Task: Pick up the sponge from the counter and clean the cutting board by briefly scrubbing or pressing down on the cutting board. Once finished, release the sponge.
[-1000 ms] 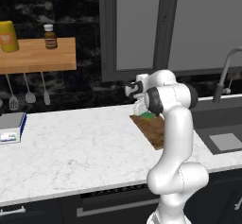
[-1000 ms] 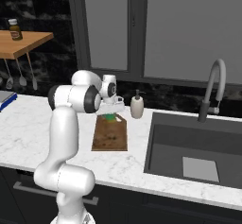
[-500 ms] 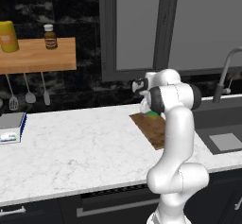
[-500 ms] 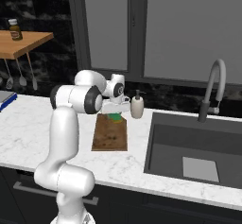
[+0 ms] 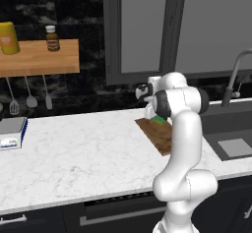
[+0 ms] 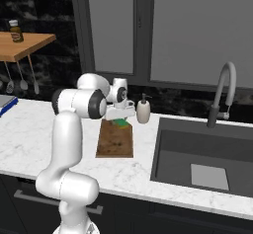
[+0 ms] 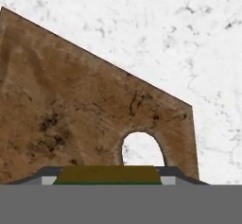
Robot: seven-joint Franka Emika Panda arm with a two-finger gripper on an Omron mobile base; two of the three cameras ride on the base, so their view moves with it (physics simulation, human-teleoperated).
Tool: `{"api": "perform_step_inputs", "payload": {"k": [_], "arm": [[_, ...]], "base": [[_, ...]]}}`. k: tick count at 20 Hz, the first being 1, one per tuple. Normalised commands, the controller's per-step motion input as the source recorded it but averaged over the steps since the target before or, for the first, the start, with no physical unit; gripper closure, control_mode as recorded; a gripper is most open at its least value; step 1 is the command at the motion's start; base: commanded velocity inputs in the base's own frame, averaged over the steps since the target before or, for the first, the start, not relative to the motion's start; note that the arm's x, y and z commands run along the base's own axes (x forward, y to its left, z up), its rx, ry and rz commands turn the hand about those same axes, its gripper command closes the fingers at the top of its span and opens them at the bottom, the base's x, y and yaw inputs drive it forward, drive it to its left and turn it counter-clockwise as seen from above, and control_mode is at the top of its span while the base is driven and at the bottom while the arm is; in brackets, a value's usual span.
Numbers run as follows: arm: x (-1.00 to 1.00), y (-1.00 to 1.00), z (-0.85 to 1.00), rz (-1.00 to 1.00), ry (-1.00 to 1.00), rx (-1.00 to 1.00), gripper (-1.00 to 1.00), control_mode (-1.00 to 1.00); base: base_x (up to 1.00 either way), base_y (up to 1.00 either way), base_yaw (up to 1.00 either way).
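Observation:
The dark brown cutting board [image 6: 114, 141] lies on the white marble counter [image 6: 29, 129], just left of the sink. My gripper [image 6: 120, 118] hangs over the board's far end, shut on the green-topped sponge [image 6: 120, 124]. From the left base view the sponge [image 5: 158, 119] peeks out beside the arm, above the board [image 5: 156, 134]. In the hand view the sponge [image 7: 108, 174] is wedged between the fingertips [image 7: 48, 177], and the board [image 7: 71, 105] with its handle hole lies below. Whether the sponge touches the board is unclear.
A soap dispenser [image 6: 143, 110] stands just right of the board's far end. The sink [image 6: 197, 149] and faucet [image 6: 222, 95] are to its right. A grey-and-blue box [image 5: 11, 131] sits far left on the counter, under the wooden wall shelf [image 5: 39, 57] with hanging utensils.
The hand shifted slightly to the right and mostly stayed there, still holding the sponge over the board's far end. The board has not moved.

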Motion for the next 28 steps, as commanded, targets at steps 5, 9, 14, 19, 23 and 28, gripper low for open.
{"api": "perform_step_inputs", "payload": {"k": [5, 9, 14, 19, 23, 28], "arm": [[-0.82, -0.02, -0.62, 0.0, 0.0, -0.02, 1.0, -1.0], [-0.89, -0.07, -0.43, 0.01, 0.0, 0.0, 1.0, -1.0], [-0.96, -0.01, -0.29, 0.02, 0.0, 0.0, 1.0, -1.0], [-0.96, 0.16, -0.27, 0.04, -0.02, -0.01, 1.0, -1.0], [-0.31, 0.69, -0.56, 0.0, -0.03, -0.04, 1.0, -1.0], [-0.02, 0.9, -0.8, 0.03, 0.0, -0.03, 1.0, -1.0]], "base": [[0.0, 0.0, 0.0], [0.0, 0.0, 0.0], [0.0, 0.0, 0.0], [0.0, 0.0, 0.0], [0.0, 0.0, 0.0], [0.0, 0.0, 0.0]]}}
